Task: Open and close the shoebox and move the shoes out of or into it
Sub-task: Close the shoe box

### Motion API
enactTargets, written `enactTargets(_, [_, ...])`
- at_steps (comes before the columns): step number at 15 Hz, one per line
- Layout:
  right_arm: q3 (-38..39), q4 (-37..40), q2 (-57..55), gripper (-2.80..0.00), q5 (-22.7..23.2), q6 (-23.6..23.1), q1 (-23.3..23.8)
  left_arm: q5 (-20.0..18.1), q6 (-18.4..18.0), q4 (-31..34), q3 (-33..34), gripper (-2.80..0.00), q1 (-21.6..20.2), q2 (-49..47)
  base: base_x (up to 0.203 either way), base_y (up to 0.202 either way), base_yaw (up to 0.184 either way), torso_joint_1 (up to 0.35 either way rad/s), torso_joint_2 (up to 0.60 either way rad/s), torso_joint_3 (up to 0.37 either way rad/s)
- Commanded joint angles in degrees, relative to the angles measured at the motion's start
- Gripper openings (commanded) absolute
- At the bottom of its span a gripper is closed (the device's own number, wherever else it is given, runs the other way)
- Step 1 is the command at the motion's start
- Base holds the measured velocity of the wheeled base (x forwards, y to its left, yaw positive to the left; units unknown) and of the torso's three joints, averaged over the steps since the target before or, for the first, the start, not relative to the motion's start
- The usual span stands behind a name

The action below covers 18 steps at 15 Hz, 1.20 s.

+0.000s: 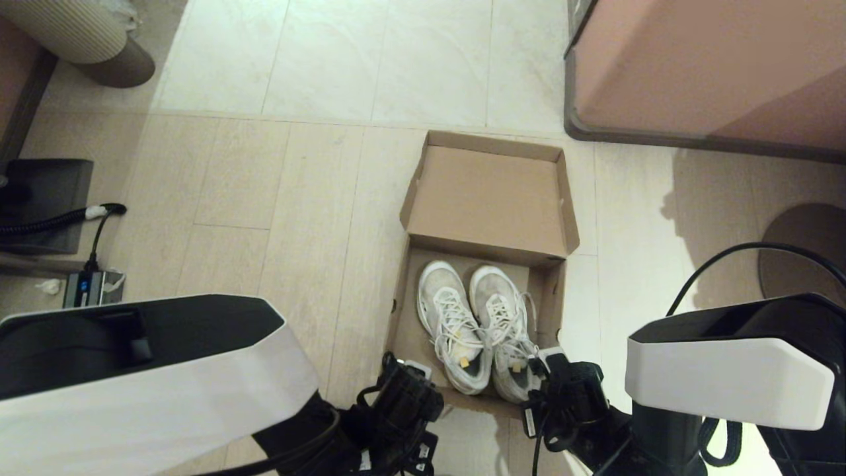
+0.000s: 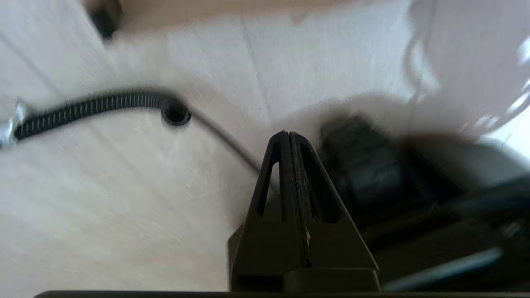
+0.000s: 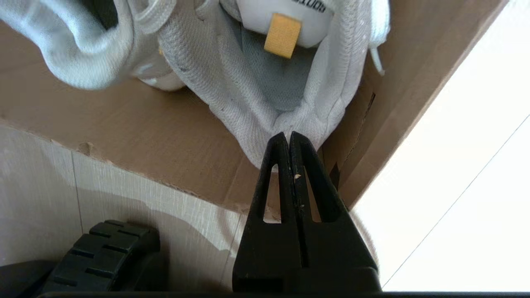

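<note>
The brown cardboard shoebox (image 1: 402,311) lies on the floor with its hinged lid (image 1: 489,198) flipped back and open. Both white sneakers (image 1: 476,324) sit side by side inside it, toes toward the lid. My right gripper (image 1: 552,362) is at the box's near right corner. In the right wrist view it (image 3: 289,135) is shut, and its tips touch the heel of the nearer shoe (image 3: 265,78), which carries a tan tag (image 3: 283,35); nothing shows between the fingers. My left gripper (image 1: 415,370) hovers at the box's near left corner, shut and empty (image 2: 288,134).
A large pinkish cabinet (image 1: 700,73) stands at the back right. A power strip (image 1: 92,287) and a black corrugated hose (image 1: 59,221) lie on the floor at the left. A dark round base (image 1: 803,244) sits at the right. My left gripper (image 3: 112,248) is near the box front.
</note>
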<state>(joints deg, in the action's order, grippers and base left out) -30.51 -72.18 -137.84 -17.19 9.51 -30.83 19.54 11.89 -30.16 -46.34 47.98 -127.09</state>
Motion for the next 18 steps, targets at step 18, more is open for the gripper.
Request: enactTargets(18, [-3.82, 3.54, 4.25, -2.80, -3.11, -0.96, 3.11, 2.52, 0.68, -0.25, -6.54, -2.80, 0.03, -5.65, 0.000, 0.000, 0.000, 0.000, 0.00, 0.000])
